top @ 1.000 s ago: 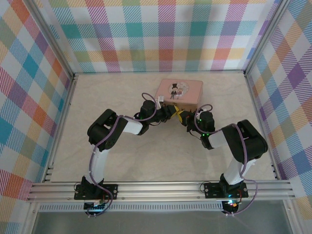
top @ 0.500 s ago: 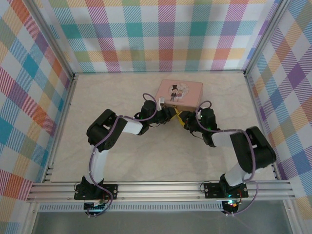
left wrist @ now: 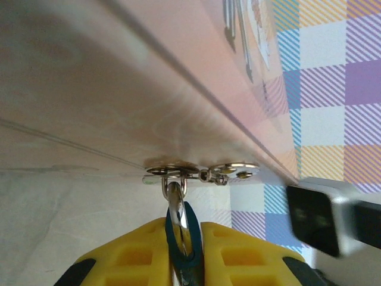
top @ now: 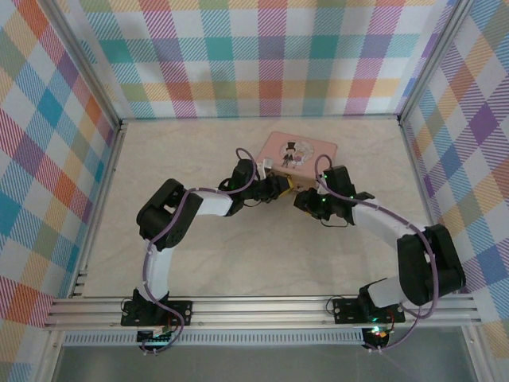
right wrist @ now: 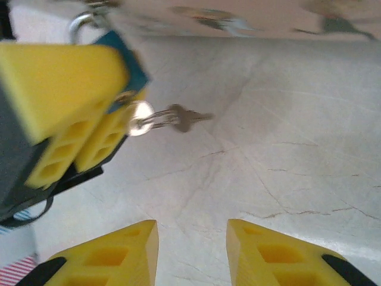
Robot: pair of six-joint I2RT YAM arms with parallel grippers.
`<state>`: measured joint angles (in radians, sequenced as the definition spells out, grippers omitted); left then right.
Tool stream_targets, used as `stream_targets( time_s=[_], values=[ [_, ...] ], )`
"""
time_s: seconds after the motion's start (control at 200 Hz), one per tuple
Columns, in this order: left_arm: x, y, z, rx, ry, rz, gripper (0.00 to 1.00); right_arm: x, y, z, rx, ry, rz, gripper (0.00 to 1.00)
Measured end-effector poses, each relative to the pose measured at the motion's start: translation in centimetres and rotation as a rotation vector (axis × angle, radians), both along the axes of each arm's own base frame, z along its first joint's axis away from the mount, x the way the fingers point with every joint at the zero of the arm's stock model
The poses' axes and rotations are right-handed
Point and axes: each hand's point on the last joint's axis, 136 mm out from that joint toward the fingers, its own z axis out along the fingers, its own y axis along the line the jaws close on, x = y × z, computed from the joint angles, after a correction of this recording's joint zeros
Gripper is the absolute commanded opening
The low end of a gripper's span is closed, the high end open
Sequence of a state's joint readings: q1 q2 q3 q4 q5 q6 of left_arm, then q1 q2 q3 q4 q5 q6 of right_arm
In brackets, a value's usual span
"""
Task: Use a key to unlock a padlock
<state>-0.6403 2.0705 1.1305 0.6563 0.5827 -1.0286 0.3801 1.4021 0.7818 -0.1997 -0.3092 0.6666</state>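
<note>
Against the pink tin's (top: 301,151) front edge, the left gripper (left wrist: 181,253) is clamped on the teal padlock (left wrist: 176,229), whose shackle hooks through the tin's hasp. The key (right wrist: 184,118) sticks out from the padlock's end. Just beside it, the right gripper (right wrist: 191,238) hangs with fingers spread, holding nothing.

My black-and-white arms (top: 208,207) carry purple cables (top: 254,173) looping behind the left pincer (left wrist: 181,253) and right pincer (right wrist: 191,241); their fingers (right wrist: 119,255) are yellow, hollow-ribbed.

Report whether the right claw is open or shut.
Open: the right claw has its yellow fingers apart, bare table between them, nothing gripped; the key is ahead.
</note>
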Motion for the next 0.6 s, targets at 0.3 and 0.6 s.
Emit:
stream_targets(
  time_s=[0.3,0.6],
  values=[
    [-2.2,-0.6,-1.1,0.027,0.065,-0.08,0.17,1.7,0.4,4.4,-0.228,-0.244,0.163,0.44],
    [-2.5,-0.8,-0.7,0.023,0.064,-0.098,0.17,1.5,0.3,2.3,-0.38,-0.245,0.242,0.42]
  ],
)
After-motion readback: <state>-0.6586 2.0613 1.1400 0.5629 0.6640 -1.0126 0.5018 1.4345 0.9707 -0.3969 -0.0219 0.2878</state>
